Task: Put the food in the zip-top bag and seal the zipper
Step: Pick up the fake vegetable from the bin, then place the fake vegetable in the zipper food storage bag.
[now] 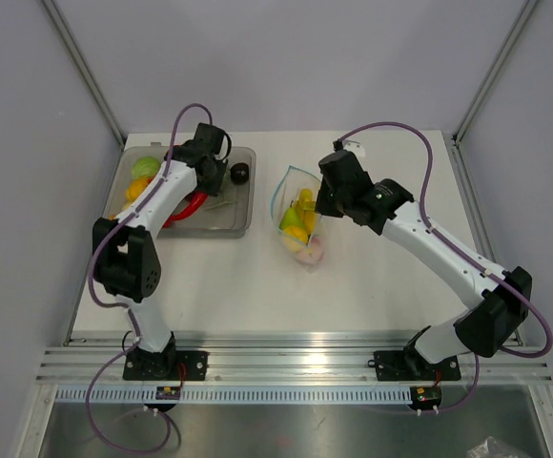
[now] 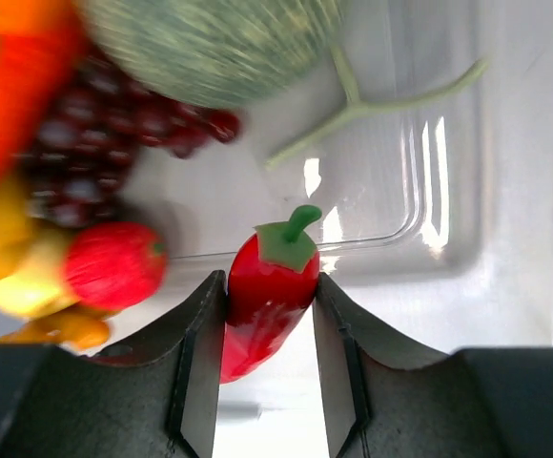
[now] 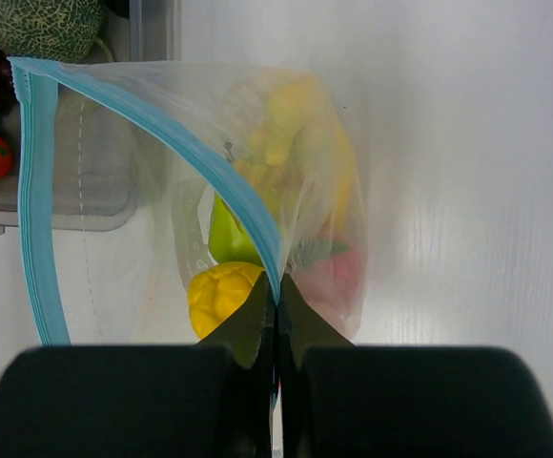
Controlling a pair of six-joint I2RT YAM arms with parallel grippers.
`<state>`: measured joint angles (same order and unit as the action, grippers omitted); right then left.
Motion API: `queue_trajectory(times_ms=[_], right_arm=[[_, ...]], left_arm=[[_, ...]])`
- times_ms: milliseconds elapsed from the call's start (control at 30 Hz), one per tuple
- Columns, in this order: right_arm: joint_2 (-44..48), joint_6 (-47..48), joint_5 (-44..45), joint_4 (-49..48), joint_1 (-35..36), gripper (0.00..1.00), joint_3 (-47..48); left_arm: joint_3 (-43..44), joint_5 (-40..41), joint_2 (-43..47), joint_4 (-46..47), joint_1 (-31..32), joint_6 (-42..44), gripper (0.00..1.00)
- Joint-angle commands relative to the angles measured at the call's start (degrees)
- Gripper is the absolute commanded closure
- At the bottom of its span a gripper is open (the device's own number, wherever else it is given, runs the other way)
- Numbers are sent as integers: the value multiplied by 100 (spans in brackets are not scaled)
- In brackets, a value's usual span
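Step in hand, as I judge it: move the red pepper (image 2: pixel 275 272) from the clear tray (image 1: pixel 229 218) into the zip-top bag (image 3: pixel 162 114); the left hand (image 2: pixel 270 286) is narrow and clamped on the pepper just under its green cap, one finger on each side; the pepper is in the tray, at 10 o'clock on the worktop (image 1: pixel 372 296); the bag lies near centre, at 3 o'clock from the tray, with its mouth gaping toward 12 o'clock; the right hand (image 3: pixel 275 286) is pinched tight on the zipper (image 3: pixel 34 210) at the 3 o'clock side of the mouth, propping the blue loop open; to do it well, lift straight up until clear of the tray wall, travel toward 3 o'clock, and release only once inside the loop, since the film looks thin and a nudge could fold the mouth; the right hand's pinch should hold firm throughout; counts: two arms, two hands, one tray, one bag, one zipper; in the bag, four pieces that I can make out: banana bunch (image 3: pixel 300 134), green piece (image 3: pixel 227 234), bumpy yellow piece (image 3: pixel 221 298), pink peach (image 3: pixel 329 277); in the tray, one pepper, one melon (image 2: pixel 210 38), one grape bunch (image 2: pixel 95 153), one strawberry (image 2: pixel 114 265), one orange piece (image 2: pixel 14 95), one dark round fruit; the yellow bits at 9 o'clock are too blurred to count.
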<state>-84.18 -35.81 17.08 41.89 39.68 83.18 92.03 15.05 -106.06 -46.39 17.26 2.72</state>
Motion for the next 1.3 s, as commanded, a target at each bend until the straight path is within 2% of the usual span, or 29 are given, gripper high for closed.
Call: queue_trajectory(times_ms=[0,33,100,133,200,233,300,333,400,433,467,633,700,767,933,1267], right_arm=[[95,4,208,-5,-31,100,313],[86,-22,199,-23,-22,99,313],[60,-57,190,-49,-31,100,287],[60,-92,182,-75,-31,100,287],[25,-110,147,-93,-31,100,287],[16,-136,138,-111,-31,100,287],[25,-145,129,-111,-31,100,287],[42,-154,137,-119,-31,100,261],[60,-163,120,-128,-31,100,252],[60,-180,120,-128,-22,100,243],[77,-189,120,-137,-22,100,243],[121,-251,137,-137,22,100,181],[148,-259,164,-120,31,100,155],[174,-277,173,-111,40,100,146],[235,-277,252,-32,48,100,190],[218,-242,304,117,57,100,243]], left_arm=[[561,52,902,-45,23,-227,96],[675,-297,1190,-72,23,-246,100],[851,-755,1490,-28,23,-859,100],[834,-1393,1709,77,32,-1000,100],[677,-1994,2316,524,32,-1518,100],[580,-2684,2501,726,32,-1685,100],[203,-3312,3046,1472,58,-2221,100],[10,-4020,3204,1788,59,-2589,100],[-699,-4893,3634,3114,111,-2951,100],[-904,-5620,3723,3615,129,-3405,100],[-1036,-5827,3759,4316,181,-3575,100],[-1292,-5970,3619,4578,884,-3419,100],[-1476,-5996,3619,5006,1112,-3340,100],[-1784,-6031,3593,5541,1183,-3357,100],[-1890,-6311,3102,5711,1228,-3304,100],[-2462,-6338,2459,6519,1263,-3375,100]])
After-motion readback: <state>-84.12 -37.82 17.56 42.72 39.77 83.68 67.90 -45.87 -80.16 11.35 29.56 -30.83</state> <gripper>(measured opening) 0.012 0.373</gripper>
